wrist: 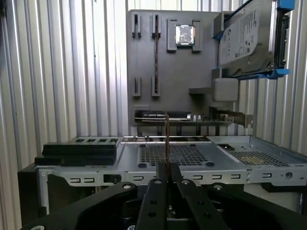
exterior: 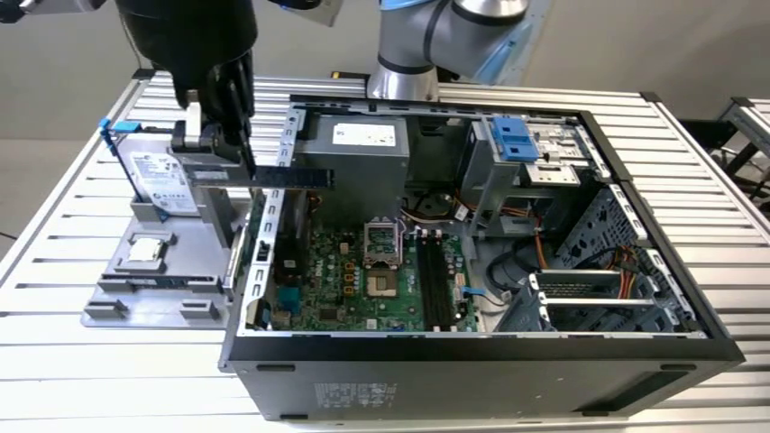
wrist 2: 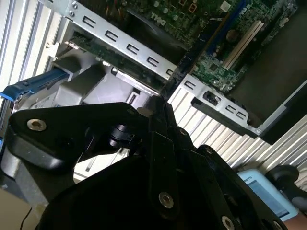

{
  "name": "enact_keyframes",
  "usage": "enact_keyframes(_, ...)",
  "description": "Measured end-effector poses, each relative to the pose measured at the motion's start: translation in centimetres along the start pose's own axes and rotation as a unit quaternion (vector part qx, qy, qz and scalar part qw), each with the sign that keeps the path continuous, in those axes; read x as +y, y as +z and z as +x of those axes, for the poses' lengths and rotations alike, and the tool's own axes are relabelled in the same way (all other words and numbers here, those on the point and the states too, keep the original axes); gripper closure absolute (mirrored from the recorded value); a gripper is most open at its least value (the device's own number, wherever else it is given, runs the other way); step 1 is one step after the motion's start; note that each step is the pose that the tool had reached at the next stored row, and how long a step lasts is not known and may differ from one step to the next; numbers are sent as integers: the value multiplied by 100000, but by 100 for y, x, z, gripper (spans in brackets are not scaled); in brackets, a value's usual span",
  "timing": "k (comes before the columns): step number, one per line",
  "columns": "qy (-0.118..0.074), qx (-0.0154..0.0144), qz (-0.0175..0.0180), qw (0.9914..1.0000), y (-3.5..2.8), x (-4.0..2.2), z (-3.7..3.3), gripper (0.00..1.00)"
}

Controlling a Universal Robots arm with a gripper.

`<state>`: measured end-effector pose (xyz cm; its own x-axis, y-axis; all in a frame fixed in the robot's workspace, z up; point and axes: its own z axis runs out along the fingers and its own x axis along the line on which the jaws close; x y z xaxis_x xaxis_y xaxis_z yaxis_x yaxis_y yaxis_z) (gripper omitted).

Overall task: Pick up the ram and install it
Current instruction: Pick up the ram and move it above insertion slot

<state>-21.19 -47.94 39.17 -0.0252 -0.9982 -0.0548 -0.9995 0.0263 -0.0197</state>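
Gripping item: ram [exterior: 288, 178], clamped between the fingers [wrist: 156, 186] of the gripper [wrist: 166, 169], which are closed flat on its two faces. Nothing else is in the hold.

Position: the stick juts out beyond the fingertips, clear of every surface. It is above the case [exterior: 481, 347] wall that stands nearest the tray [exterior: 130, 281].

Likely reason for the hold: a pinch towards one end leaves the long contact edge free. Carrying the board level would also suit lining it up with the slots [exterior: 435, 280]. These lie well beyond the fingertips on the motherboard [exterior: 325, 271].

Tray, past the fingertips in the first wrist view: it keeps a drive [wrist: 244, 38] on edge and a chip [wrist: 185, 34] flat in its pocket. The two sit apart, probably for separate pickup.

Description: a long, narrow, thin board, almost black in the exterior view. Seen edge-on in the first wrist view it is no more than a fine line.
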Motion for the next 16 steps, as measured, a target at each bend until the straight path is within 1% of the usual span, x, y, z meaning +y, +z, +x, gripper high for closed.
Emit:
enact_keyframes(9,-3,-1,-5,100000,7,-322,-8,100)
enact_keyframes(16,-3,0,-6,100000,12,-555,-14,100)
